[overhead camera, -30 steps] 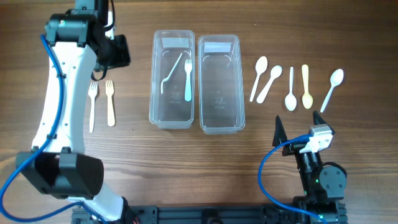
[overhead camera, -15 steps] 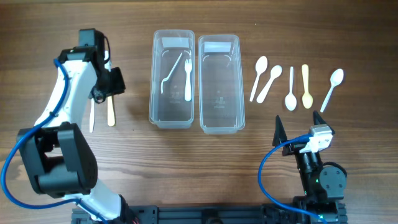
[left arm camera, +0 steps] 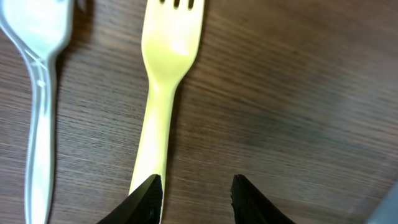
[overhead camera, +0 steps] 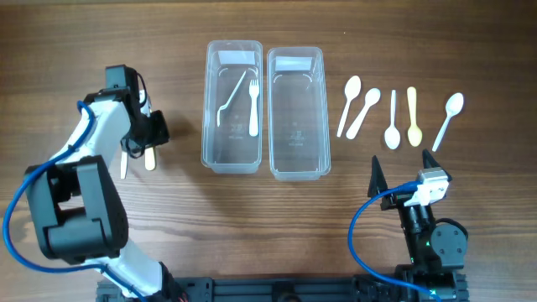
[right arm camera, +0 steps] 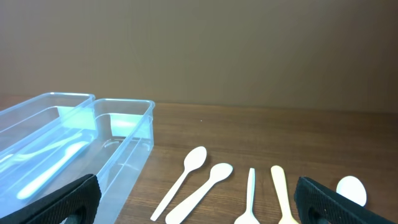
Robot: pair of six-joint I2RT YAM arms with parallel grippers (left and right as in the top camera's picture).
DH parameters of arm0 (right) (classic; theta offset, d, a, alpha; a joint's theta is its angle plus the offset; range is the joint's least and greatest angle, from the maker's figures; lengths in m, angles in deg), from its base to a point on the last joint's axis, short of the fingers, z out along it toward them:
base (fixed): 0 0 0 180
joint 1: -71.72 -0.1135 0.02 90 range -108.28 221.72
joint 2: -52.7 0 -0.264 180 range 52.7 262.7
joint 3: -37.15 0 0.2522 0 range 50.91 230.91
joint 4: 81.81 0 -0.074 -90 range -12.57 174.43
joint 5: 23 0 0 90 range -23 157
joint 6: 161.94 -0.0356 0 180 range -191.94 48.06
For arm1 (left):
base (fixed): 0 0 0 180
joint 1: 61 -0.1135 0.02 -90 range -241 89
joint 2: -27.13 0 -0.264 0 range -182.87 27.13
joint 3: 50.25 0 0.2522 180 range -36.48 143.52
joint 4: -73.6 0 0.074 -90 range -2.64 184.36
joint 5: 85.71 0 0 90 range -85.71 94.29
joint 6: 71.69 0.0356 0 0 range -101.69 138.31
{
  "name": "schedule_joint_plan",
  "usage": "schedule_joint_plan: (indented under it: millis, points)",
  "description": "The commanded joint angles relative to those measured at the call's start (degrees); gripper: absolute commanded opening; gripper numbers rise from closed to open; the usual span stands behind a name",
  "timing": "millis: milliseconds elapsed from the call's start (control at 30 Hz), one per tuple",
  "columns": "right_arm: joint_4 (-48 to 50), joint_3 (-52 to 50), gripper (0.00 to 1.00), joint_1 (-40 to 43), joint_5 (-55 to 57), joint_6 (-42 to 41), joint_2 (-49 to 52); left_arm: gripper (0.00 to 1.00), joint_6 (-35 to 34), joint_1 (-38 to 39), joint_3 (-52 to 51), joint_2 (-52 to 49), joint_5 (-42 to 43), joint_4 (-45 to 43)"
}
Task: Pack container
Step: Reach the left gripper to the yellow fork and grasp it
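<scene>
My left gripper [overhead camera: 141, 141] is open and low over two forks on the table left of the containers. In the left wrist view the pale yellow fork [left arm camera: 165, 93] lies tines away from me, its handle running under my left fingertip [left arm camera: 148, 198], and my left gripper [left arm camera: 196, 199] holds nothing. A clear white fork [left arm camera: 37, 99] lies to its left. The left clear container [overhead camera: 210, 126] holds two forks [overhead camera: 252, 105]. The right clear container [overhead camera: 319, 126] is empty. Several spoons [overhead camera: 392, 122] lie right of it. My right gripper [overhead camera: 401, 172] is open and empty near the front edge.
In the right wrist view the spoons [right arm camera: 183, 177] lie in a row ahead on the wood table, between my wide-open right gripper's [right arm camera: 198, 202] fingers, and both containers [right arm camera: 124, 124] stand at the left. The yellow fork [overhead camera: 149, 159] and white fork [overhead camera: 123, 164] stick out below my left gripper.
My left gripper has moved toward me and down over the two forks. The right arm has not moved.
</scene>
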Motion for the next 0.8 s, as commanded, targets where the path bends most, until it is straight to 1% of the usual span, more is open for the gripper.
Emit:
schedule_joint_plan:
  millis: [0, 67, 167, 200, 433, 533, 633, 767]
  points:
    - [0.31, -0.07, 1.00, 0.24, 0.61, -0.02, -0.13, 0.42, 1.14, -0.57, -1.18, -3.15, -1.33, -0.28]
    - [0.31, -0.07, 1.00, 0.24, 0.61, -0.04, -0.13, 0.44, 1.11, -0.57, -1.18, -3.37, -1.29, -0.15]
    - [0.31, -0.07, 1.00, 0.24, 0.61, -0.07, -0.13, 0.50, 1.14, -0.57, -1.18, -3.37, -1.31, -0.24]
    - [0.31, -0.07, 1.00, 0.24, 0.61, -0.04, -0.13, 0.50, 1.14, -0.57, -1.18, -3.37, -1.31, -0.24]
    - [0.31, -0.07, 1.00, 0.24, 0.61, -0.04, -0.13, 0.50, 1.16, -0.59, -0.83, -3.34, -1.33, 1.51]
    - [0.31, -0.07, 1.00, 0.24, 0.61, -0.04, -0.13, 0.51, 2.73, -0.59, -0.83, -3.34, -1.62, 1.18]
    - [0.31, -0.07, 1.00, 0.24, 0.61, -0.04, -0.13, 0.51, 5.66, -0.59, -0.83, -3.37, -2.51, -0.42]
    - [0.31, -0.07, 1.00, 0.24, 0.61, -0.04, -0.13, 0.49, 5.64, -0.59, -0.83, -3.37, -5.64, -3.96]
